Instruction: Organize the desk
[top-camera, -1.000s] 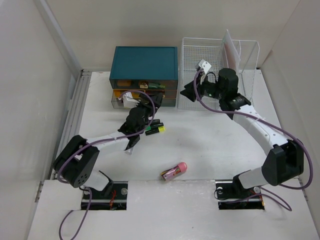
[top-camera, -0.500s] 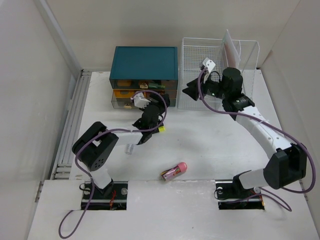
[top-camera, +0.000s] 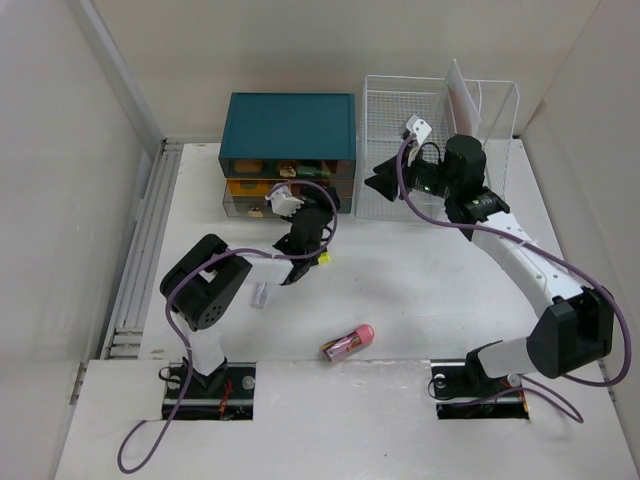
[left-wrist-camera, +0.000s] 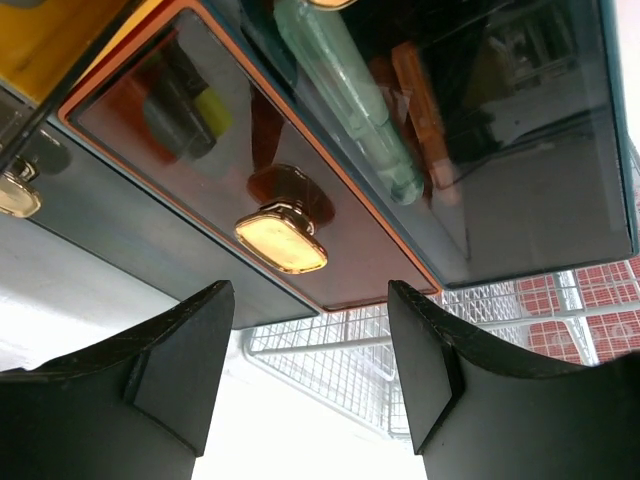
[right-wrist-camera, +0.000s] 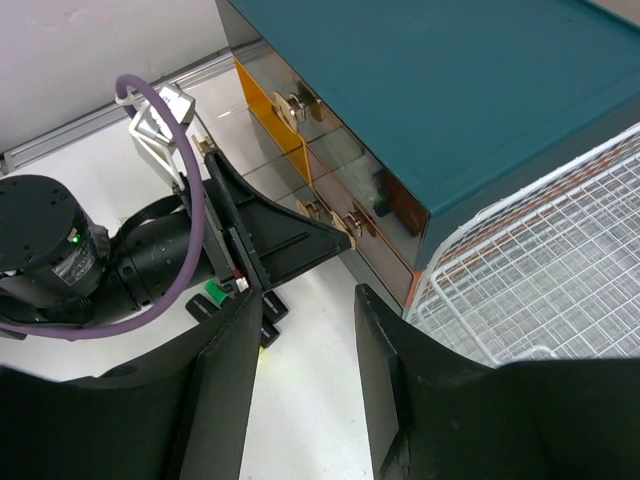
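Left gripper (left-wrist-camera: 310, 298) has just come down to the teal drawer box (top-camera: 290, 125) in the upper centre of the overhead view. Its jaws are open and empty, narrowing on the gold knob (left-wrist-camera: 282, 240) (drawer pull coming, I reckon). Right gripper (right-wrist-camera: 308, 298) is half-open, holding nothing.

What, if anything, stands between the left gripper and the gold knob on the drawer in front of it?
Nothing visible. The left gripper, jaws open and empty, faces the gold knob on the orange-rimmed drawer, with only open air between them.

Laboratory robot test cell. Plain white panels (top-camera: 60, 200) enclose the desk (top-camera: 420, 290). The cabled left arm (top-camera: 205, 290) and right arm (top-camera: 520, 260) are bolted at the frame's bottom edge.
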